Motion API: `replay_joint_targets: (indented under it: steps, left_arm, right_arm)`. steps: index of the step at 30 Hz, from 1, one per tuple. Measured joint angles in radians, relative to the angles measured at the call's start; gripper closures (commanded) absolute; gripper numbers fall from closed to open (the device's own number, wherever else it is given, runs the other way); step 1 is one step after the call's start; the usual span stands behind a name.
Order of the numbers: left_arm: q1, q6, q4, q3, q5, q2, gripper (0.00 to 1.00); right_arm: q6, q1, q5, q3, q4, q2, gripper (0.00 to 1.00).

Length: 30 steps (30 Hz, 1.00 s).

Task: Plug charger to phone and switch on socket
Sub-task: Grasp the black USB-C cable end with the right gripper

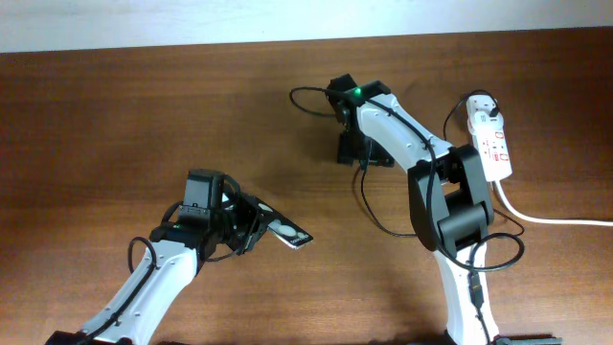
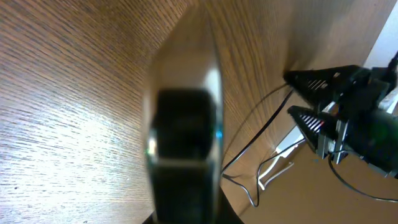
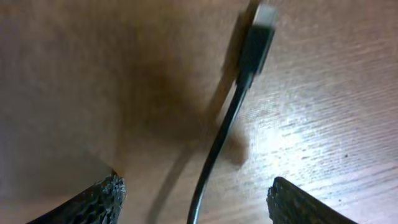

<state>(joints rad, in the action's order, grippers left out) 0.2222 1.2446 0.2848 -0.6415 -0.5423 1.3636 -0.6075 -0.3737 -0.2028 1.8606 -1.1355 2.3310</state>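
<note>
My left gripper point(image 1: 257, 228) is shut on the black phone point(image 1: 290, 234), which sticks out to its right above the table. In the left wrist view the phone point(image 2: 183, 143) fills the middle, edge-on and blurred. My right gripper point(image 1: 352, 156) is open, low over the table at the back middle. In the right wrist view the charger's thin black cable point(image 3: 214, 146) runs between its spread fingers point(image 3: 196, 199), with the connector tip point(image 3: 258, 31) lying on the wood ahead. The white socket point(image 1: 494, 144) lies at the far right, with the charger's white plug head point(image 1: 482, 103) in it.
The socket's thick white cord point(image 1: 556, 218) runs off to the right edge. The thin charger cable point(image 1: 375, 216) loops over the table under the right arm. The left wrist view shows my right gripper point(image 2: 311, 99) and loose cable point(image 2: 261, 127) beyond the phone.
</note>
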Motion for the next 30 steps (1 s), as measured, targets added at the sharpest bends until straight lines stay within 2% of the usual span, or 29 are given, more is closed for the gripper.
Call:
replay_joint_targets:
  steps: [2, 3, 6, 11, 13, 15, 17, 26, 30]
  left_arm:
    - [0.000, 0.000, 0.000, 0.000, 0.000, 0.000, 1.00]
    - [0.000, 0.000, 0.001, 0.000, 0.000, 0.000, 1.00]
    - [0.000, 0.000, 0.003, 0.000, 0.000, 0.000, 1.00]
    - [0.000, 0.000, 0.003, 0.000, 0.000, 0.000, 1.00]
    - [0.000, 0.000, 0.003, 0.000, 0.000, 0.000, 1.00]
    - [0.000, 0.000, 0.004, 0.000, 0.000, 0.000, 1.00]
    - [0.000, 0.000, 0.004, 0.000, 0.000, 0.000, 0.99]
    - [0.000, 0.000, 0.004, 0.000, 0.000, 0.000, 0.99]
    - [0.000, 0.000, 0.004, 0.000, 0.000, 0.000, 0.99]
  right_arm:
    - [-0.048, 0.008, -0.006, 0.000, 0.018, 0.000, 0.23]
    - [-0.067, 0.017, 0.000, 0.000, 0.022, 0.000, 0.27]
    - [-0.098, 0.072, 0.074, -0.006, 0.033, 0.000, 0.52]
    - [-0.106, 0.119, 0.163, -0.039, 0.054, -0.014, 0.66]
    - [-0.103, 0.119, 0.171, -0.041, 0.063, -0.015, 0.78]
    - [-0.102, 0.118, 0.175, -0.042, 0.067, -0.015, 0.79]
    - [-0.100, 0.117, 0.164, -0.042, 0.066, -0.015, 0.73]
    - [-0.100, 0.117, 0.084, -0.046, 0.089, -0.017, 0.74]
    - [-0.095, 0.117, 0.072, -0.047, 0.108, -0.017, 0.91]
